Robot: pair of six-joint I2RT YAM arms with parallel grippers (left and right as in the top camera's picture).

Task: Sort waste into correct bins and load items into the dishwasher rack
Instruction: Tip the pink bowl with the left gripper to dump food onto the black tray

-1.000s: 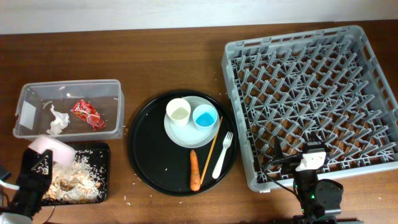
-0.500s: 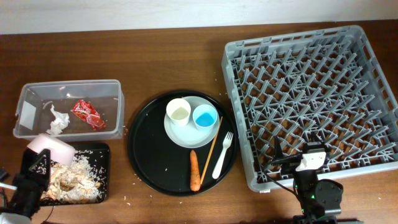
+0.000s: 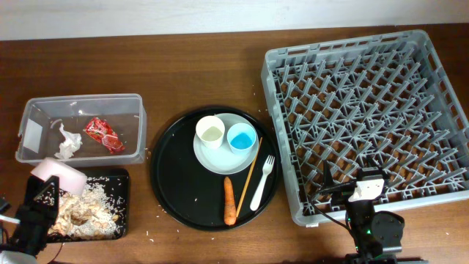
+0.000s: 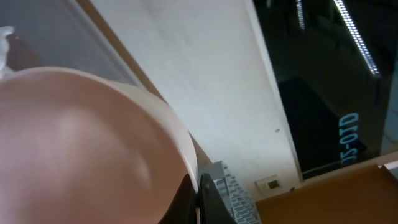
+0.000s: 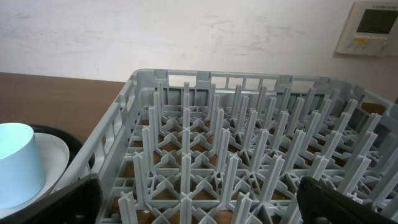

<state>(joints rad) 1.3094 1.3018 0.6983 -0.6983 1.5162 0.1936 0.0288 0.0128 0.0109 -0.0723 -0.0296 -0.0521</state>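
- Left arm (image 3: 28,229), at 7 o'clock in the overhead view: boxy matte black casing, with a small white part (image 3: 6,218) beside it at the frame's edge.
- Left gripper (image 3: 44,194): black. The left wrist view shows only a narrow black finger (image 4: 204,200) at 6 o'clock.
- Right arm (image 3: 375,233), at 5 o'clock in the overhead view: a rounded black housing that bears a small green spot.
- A white block (image 3: 364,189) sits on top of the right arm, and thin black cables (image 3: 331,200) loop off it toward 9 o'clock.
- Right gripper (image 5: 198,206): in the right wrist view its fingers (image 5: 56,202) are plain black and blurred, at 7 and 5 o'clock.
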